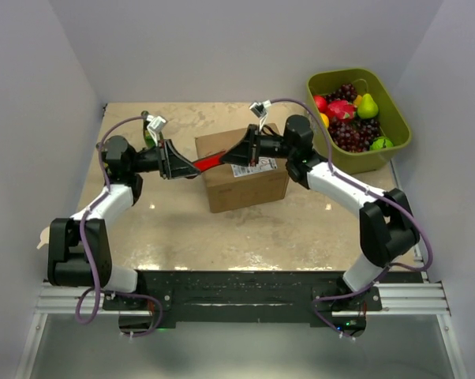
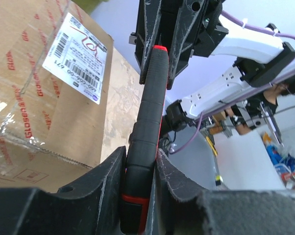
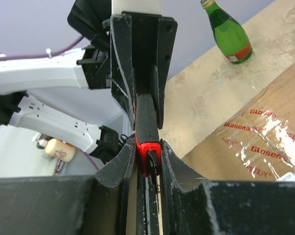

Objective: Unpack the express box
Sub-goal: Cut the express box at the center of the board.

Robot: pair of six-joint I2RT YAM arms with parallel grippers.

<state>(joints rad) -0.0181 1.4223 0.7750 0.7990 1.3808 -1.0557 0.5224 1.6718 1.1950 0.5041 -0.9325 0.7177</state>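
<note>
Express box (image 1: pixel 245 178) sits about mid-surface (image 1: pixel 182 229), a little toward the far edge, brown corrugated card. Top flaps shut, shiny clear tape across them; white shipping label (image 1: pixel 244 168) with barcodes on the top face, toward the near side. Both arms reach in from the near edge and meet above the part of the box top that faces the surface's left edge. A red-and-black tool (image 1: pixel 208 162), knife-like handle, hangs level between them. Left claw (image 1: pixel 192 164) is clenched on one end of it; the left wrist view shows both fingers pressed flat against the black grip. Right claw (image 1: pixel 226 155) is clamped on the other end, fingers hard against the red tip. Whether the tool touches the cardboard, cannot tell from here. Green glass bottle (image 3: pixel 229 32) with an orange label stands upright near the far left corner, behind the left claw. Olive-green tub (image 1: pixel 399 118) at the far right corner, well apart from the box, holding grapes, a pear and other fruit.
</note>
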